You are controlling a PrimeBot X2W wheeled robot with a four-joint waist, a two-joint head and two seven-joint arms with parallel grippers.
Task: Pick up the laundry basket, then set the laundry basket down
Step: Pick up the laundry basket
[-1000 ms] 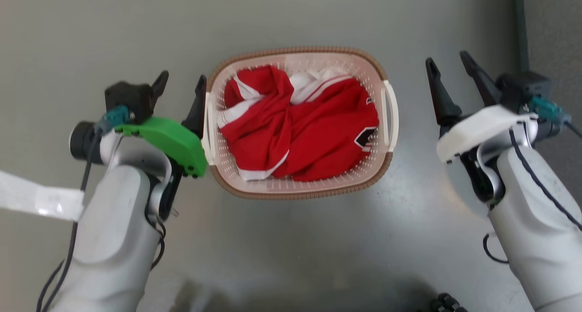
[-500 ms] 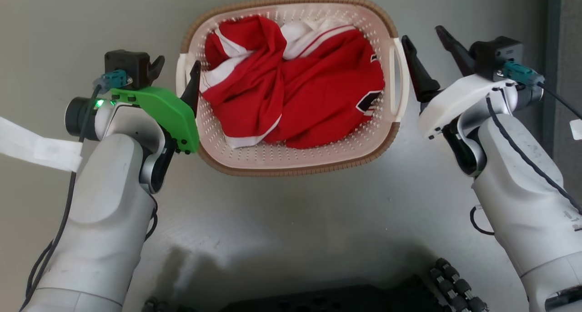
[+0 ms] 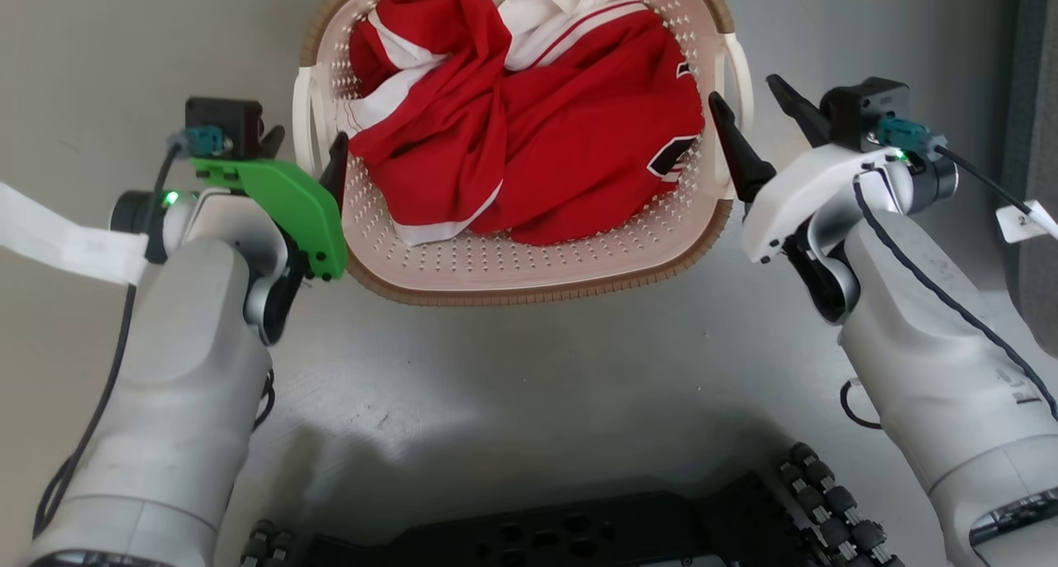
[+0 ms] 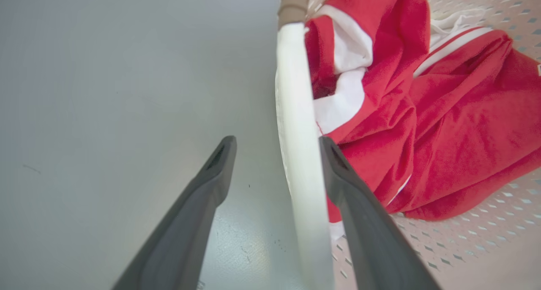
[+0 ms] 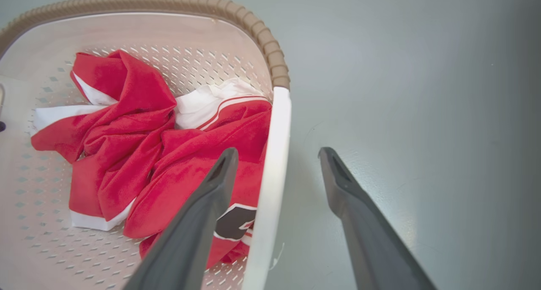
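The laundry basket (image 3: pixel 529 290) is cream, perforated, with a brown woven-look rim, and stands on the grey floor holding a crumpled red and white garment (image 3: pixel 529 129). My left gripper (image 3: pixel 304 150) is open and straddles the basket's left white handle (image 4: pixel 296 91), one finger inside the basket and one outside. My right gripper (image 3: pixel 746 94) is open around the right white handle (image 5: pixel 277 125), its inner finger over the garment and its outer finger over the floor. Both gripper gaps, left (image 4: pixel 277 141) and right (image 5: pixel 277 151), hold a handle without pinching it.
The robot's black base (image 3: pixel 579 534) with its wheel rollers lies along the bottom edge. A dark upright strip (image 3: pixel 1037 96) runs at the far right. A white paper tag (image 3: pixel 58 240) hangs off the left forearm. Grey floor (image 3: pixel 529 385) surrounds the basket.
The head camera has dropped closer, so the basket looks bigger and higher. My right gripper has moved in from the side onto the right handle. My left gripper's inner finger has gone inside the basket.
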